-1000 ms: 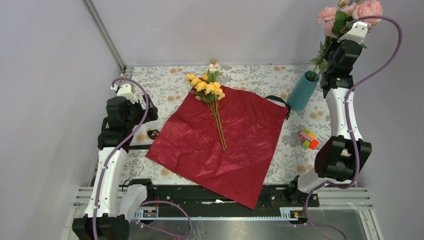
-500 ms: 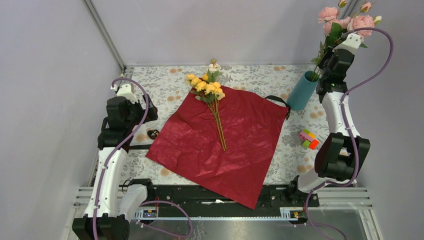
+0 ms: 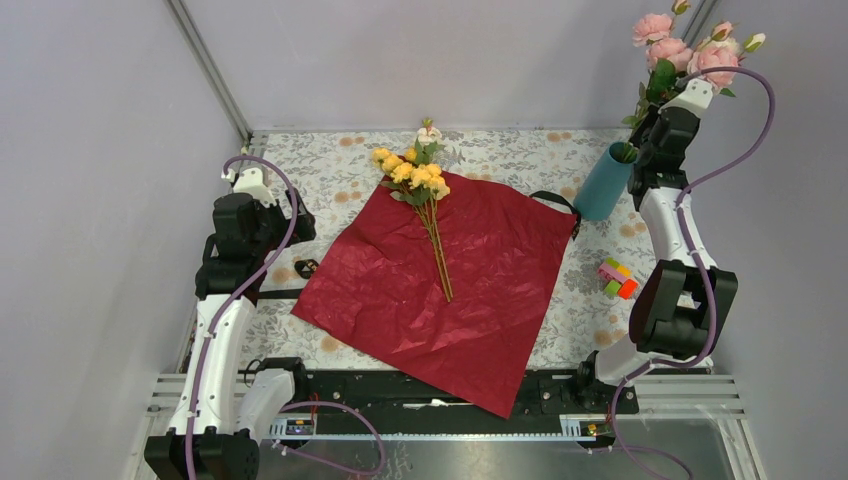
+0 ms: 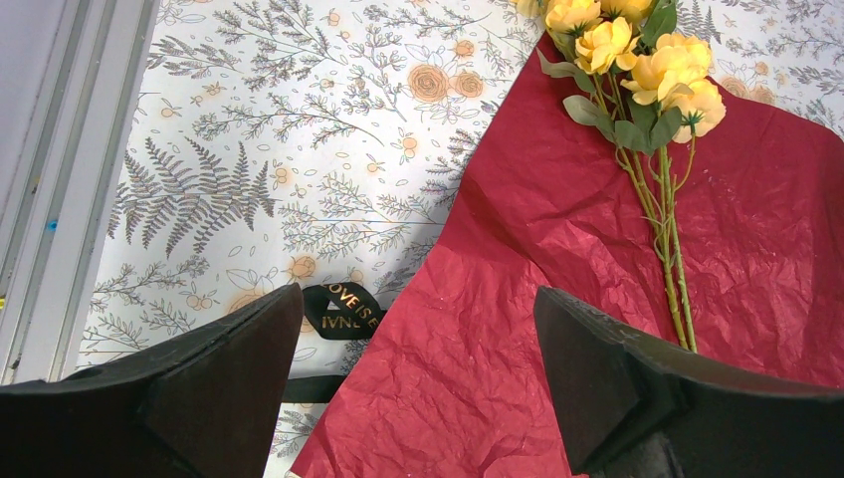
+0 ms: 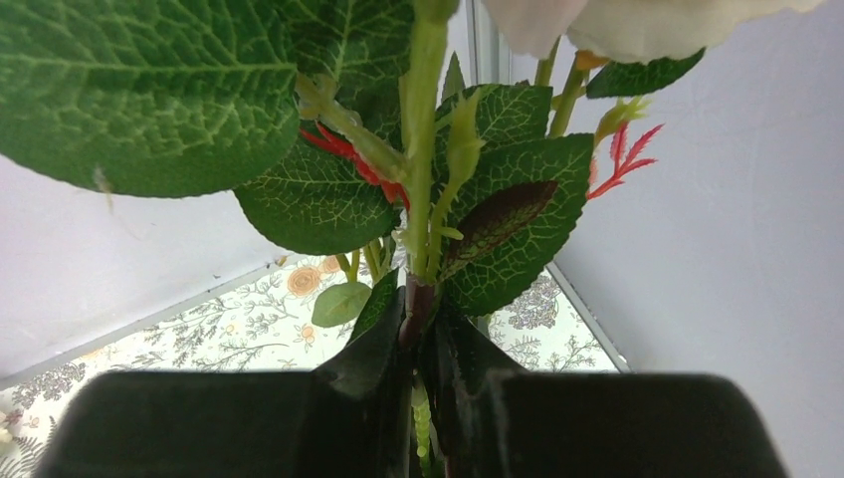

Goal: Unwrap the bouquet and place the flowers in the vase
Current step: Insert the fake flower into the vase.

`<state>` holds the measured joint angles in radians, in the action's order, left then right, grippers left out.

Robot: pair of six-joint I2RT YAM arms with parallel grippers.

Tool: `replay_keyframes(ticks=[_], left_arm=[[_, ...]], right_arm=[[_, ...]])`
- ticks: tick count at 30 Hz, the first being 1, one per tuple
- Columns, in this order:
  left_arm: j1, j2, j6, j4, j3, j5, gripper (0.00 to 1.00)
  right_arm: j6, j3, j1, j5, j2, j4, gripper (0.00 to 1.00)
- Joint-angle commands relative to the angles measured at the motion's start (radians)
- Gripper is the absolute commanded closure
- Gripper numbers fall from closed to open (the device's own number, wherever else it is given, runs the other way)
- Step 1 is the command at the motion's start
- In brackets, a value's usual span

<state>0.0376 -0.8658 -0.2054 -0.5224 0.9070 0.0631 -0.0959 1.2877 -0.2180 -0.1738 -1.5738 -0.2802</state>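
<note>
My right gripper (image 5: 418,383) is clamped on the stems of the pink flowers (image 3: 690,45) above the teal vase (image 3: 603,185) — the arm hides the stem ends, which are probably inside its mouth. The left gripper (image 4: 413,378) gapes wide and empty, and the yellow flowers (image 3: 412,175) lie on the maroon paper (image 3: 450,290).

Right gripper (image 3: 655,118) is gripping the pink flowers (image 3: 690,50) by the stems and holding them upright over the vase (image 3: 603,185), lower stems sitting at its mouth. Yellow flowers (image 3: 413,176) are lying on the spread maroon paper (image 3: 450,290). Black ribbon (image 3: 560,203) is poking out at the paper's right corner. Block toy (image 3: 617,279) is sitting nearby.
</note>
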Motion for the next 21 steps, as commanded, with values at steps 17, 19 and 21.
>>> replay_keyframes(ticks=[17,19,21], left_arm=[[0.002,0.017,0.016,0.033,0.0,-0.008,0.06],[0.001,0.017,0.017,0.035,-0.002,-0.006,0.06],[0.002,0.019,0.015,0.035,-0.002,-0.004,0.06]], right_arm=[[-0.038,-0.066,-0.003,0.025,0.025,-0.062,0.6],[-0.038,-0.071,-0.003,0.024,0.035,-0.064,0.56],[-0.038,-0.08,-0.003,0.021,0.045,-0.065,0.52]])
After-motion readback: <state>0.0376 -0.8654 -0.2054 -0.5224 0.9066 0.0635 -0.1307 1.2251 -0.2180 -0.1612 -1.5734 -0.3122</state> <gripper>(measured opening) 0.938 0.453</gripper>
